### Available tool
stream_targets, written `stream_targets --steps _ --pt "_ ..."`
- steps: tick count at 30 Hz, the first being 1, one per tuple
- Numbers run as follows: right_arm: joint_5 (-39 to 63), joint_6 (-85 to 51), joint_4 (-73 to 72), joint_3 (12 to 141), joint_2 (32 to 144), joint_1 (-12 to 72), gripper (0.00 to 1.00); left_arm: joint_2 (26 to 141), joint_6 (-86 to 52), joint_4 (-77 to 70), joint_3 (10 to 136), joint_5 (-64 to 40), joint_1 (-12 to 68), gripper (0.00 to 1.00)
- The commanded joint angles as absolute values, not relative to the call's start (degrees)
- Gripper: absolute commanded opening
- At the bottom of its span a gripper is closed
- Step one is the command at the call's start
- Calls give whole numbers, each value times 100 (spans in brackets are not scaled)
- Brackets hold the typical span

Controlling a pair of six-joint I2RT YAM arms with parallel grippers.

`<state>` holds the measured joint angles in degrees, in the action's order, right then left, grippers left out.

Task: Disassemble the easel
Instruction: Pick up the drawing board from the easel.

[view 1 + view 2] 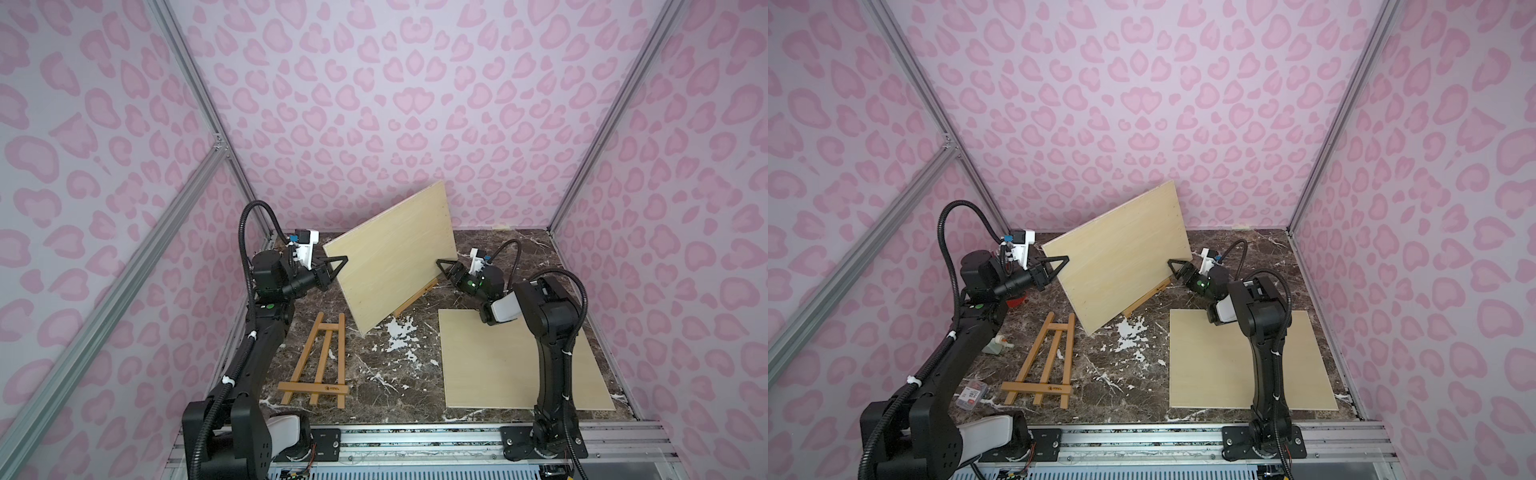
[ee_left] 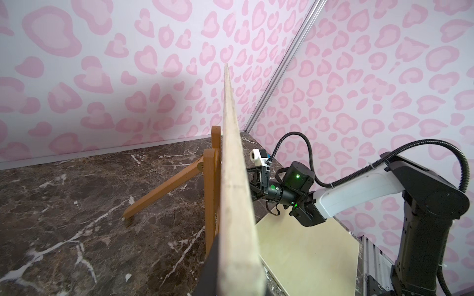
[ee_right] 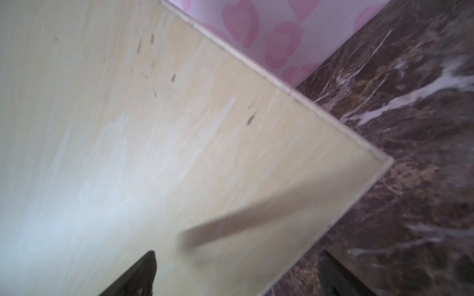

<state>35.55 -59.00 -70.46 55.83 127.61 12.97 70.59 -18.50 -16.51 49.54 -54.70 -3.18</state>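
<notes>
In both top views a pale wooden board (image 1: 395, 257) (image 1: 1121, 253) hangs tilted, its lower corner close to the table. My left gripper (image 1: 338, 264) (image 1: 1061, 262) is shut on the board's left edge. In the left wrist view the board (image 2: 236, 179) shows edge-on, with a dark finger (image 2: 210, 269) pressed against it. A brown easel (image 2: 211, 179) stands right behind it; only its ledge (image 1: 415, 297) shows from above. My right gripper (image 1: 442, 266) (image 1: 1173, 266) stands open at the board's lower right corner. In the right wrist view the board (image 3: 154, 128) fills the picture in front of the open gripper (image 3: 236, 276).
A second easel (image 1: 320, 361) lies flat at the front left. Another pale board (image 1: 490, 361) lies flat under the right arm. A glue bottle (image 1: 998, 345), a small clear box (image 1: 971, 392) and something red (image 1: 1017, 299) sit beside the left arm. Pink walls enclose the marble table (image 1: 374, 382).
</notes>
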Motion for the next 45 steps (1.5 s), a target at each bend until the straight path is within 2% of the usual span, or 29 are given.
stream_targets --steps 1,13,24,31,38,45 --pt "3372 -6157 -7751 5633 12909 1310 98 6990 -2118 -2437 5047 -6134 -286 2" --pt "3287 -6799 -8825 5919 13366 1342 97 6996 -2261 -2503 5052 -6189 -282 2" --pt "3180 -6829 -9315 5409 12471 1267 93 6878 -2185 -2302 5238 -6187 -190 2" --pt "3061 -6872 -9681 4223 11474 1049 93 6643 -2264 -2278 5000 -6101 89 2" --pt "2949 -6848 -10092 2518 10375 841 93 6388 -2294 -2203 4661 -5981 392 2" --pt "2865 -6668 -9896 1016 9166 774 92 6081 -2270 -1905 4366 -5872 728 2"
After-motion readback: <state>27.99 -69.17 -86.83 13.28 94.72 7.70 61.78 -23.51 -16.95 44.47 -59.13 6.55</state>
